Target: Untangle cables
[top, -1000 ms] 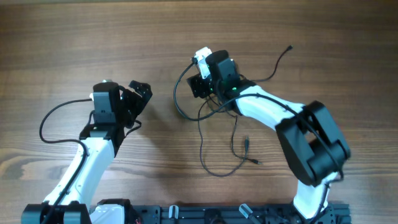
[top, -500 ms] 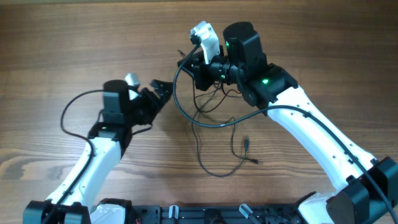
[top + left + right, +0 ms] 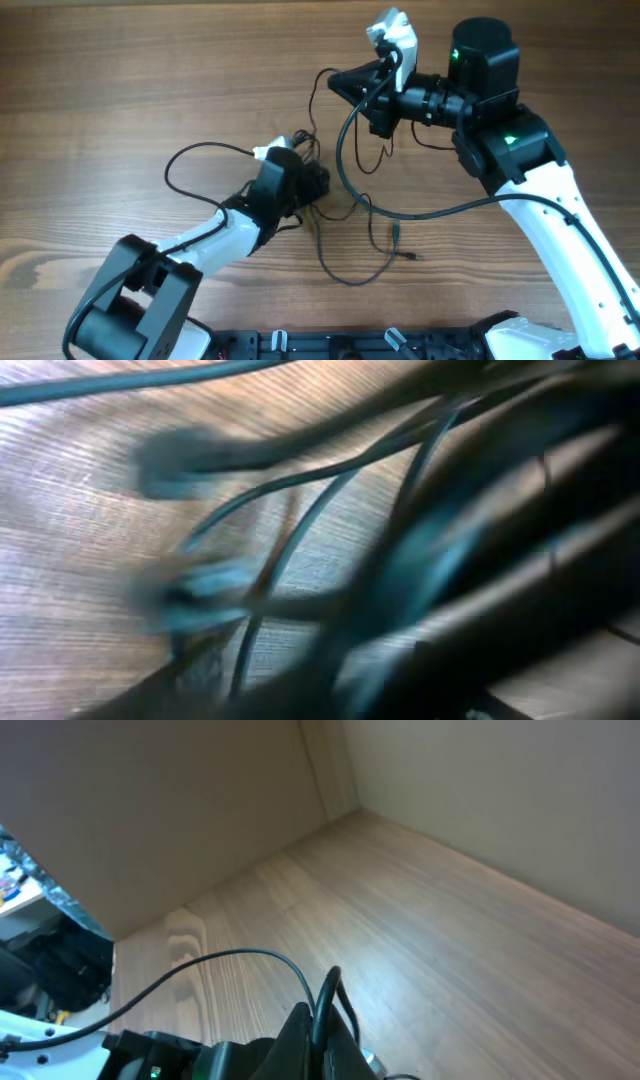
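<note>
the left gripper [image 3: 312, 183] is down on the wooden table [image 3: 120, 80] among the cables [image 3: 322, 240], a crossed heap of thin black loops at mid-table, but blur hides whether its fingers are apart or pinching. farther right, the right gripper [image 3: 340, 83] is raised with fingers together, clamped on one strand that trails down to the heap. i judge the job barely begun: one strand is picked up, yet no cable lies separate and all the sorting is left.
</note>
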Robot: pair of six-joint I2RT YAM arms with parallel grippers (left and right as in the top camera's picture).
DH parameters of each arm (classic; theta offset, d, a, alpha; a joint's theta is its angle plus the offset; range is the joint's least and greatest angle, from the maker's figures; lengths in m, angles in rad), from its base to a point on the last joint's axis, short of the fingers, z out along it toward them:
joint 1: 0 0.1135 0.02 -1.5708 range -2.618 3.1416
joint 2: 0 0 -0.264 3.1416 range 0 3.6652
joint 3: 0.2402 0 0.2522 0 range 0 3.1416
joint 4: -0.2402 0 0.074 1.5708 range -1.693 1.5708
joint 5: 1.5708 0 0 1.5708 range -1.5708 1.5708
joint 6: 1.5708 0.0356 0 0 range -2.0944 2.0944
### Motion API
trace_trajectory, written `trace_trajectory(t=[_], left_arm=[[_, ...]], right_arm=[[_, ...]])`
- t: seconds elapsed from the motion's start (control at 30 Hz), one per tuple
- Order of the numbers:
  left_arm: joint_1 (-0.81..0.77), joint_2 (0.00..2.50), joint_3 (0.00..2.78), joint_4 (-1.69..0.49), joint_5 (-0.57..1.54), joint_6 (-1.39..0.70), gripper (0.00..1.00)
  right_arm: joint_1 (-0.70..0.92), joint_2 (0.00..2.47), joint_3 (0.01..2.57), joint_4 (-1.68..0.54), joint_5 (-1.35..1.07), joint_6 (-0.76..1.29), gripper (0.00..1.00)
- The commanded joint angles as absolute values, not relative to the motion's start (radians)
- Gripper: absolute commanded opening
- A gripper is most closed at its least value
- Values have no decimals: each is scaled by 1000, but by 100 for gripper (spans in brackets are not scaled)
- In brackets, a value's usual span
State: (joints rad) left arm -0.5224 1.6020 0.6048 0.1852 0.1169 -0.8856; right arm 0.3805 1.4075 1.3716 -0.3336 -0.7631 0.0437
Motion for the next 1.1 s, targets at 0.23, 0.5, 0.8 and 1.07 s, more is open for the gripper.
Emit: trace_trajectory(t=[0.23, 0.5, 0.8, 1.07], left_arm=[[-466, 1610, 606, -168, -81, -838, 4], [-457, 1610, 606, -148, -106, -874, 9], [-185, 1396, 613, -223, -30, -754, 4], [-154, 1231, 613, 101, 504, -767, 100]], right_arm=[[109, 1387, 1386, -325, -408, 217, 4], [-234, 1388, 1386, -390, -748, 104, 4], [49, 1387, 1386, -512, -797, -23, 4], [157, 1387, 1386, -411, -848, -8, 5]])
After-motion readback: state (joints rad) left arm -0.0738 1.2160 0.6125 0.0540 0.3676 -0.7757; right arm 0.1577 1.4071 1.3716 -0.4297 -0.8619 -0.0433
